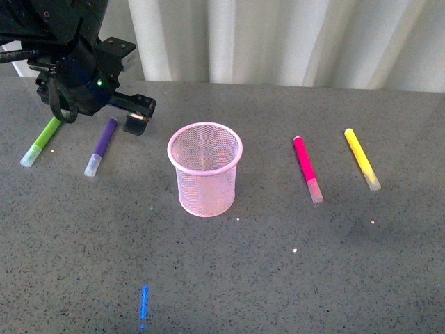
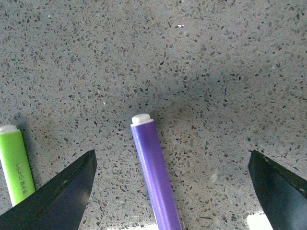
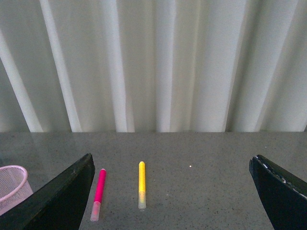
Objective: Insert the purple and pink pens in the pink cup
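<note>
The purple pen is lying on the worktop left of the pink cup, which is standing upright. The pink pen is lying to the cup's right. The left gripper is hovering over the purple pen, spread wide and gripping nothing. The right gripper is also gaping wide and empty.

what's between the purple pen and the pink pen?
Only the pink cup, upright; otherwise bare tabletop. Front view shows it.
</note>
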